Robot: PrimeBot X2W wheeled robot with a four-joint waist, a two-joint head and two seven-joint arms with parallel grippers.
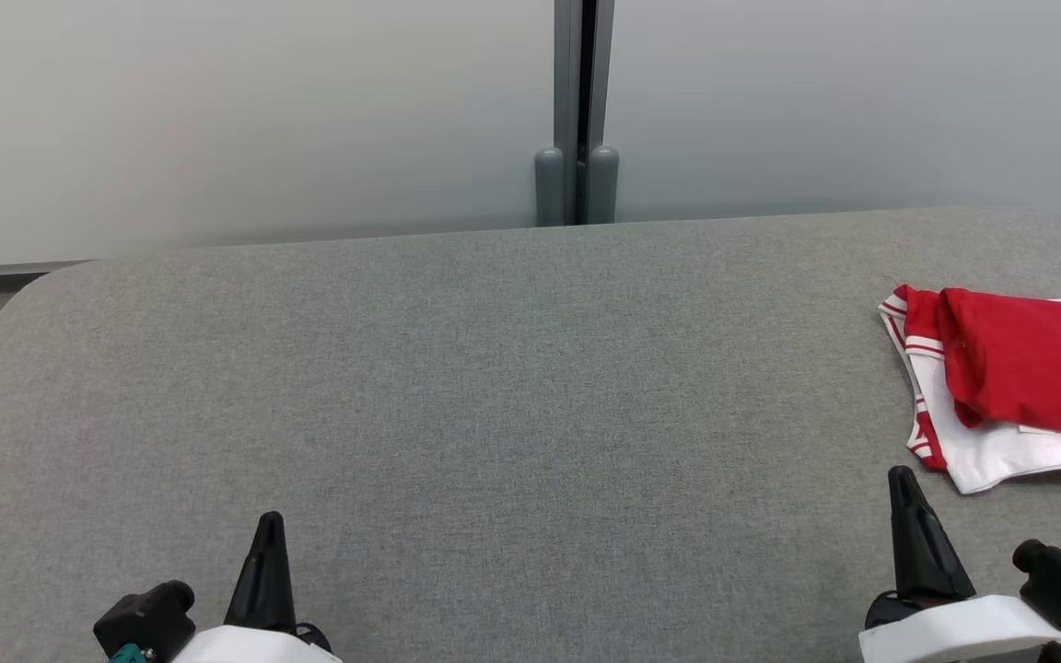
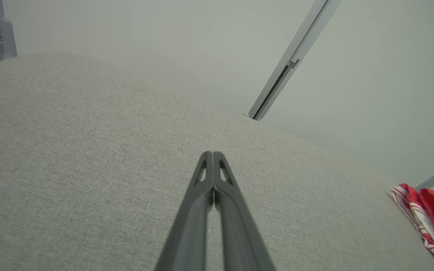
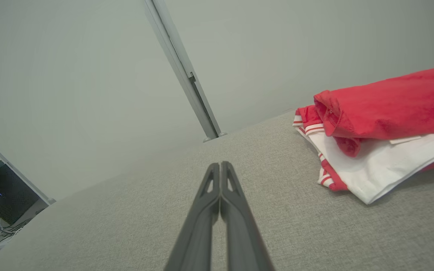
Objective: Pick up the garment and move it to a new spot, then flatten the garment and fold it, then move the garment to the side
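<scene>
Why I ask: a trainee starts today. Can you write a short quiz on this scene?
1. True or false: the left gripper and the right gripper are both shut and hold nothing.
2. In the head view, where on the grey table does the garment lie? A. at the left B. in the middle C. at the right
3. Fill in: the garment is red and ____.
Key: 1 true; 2 C; 3 white.
</scene>
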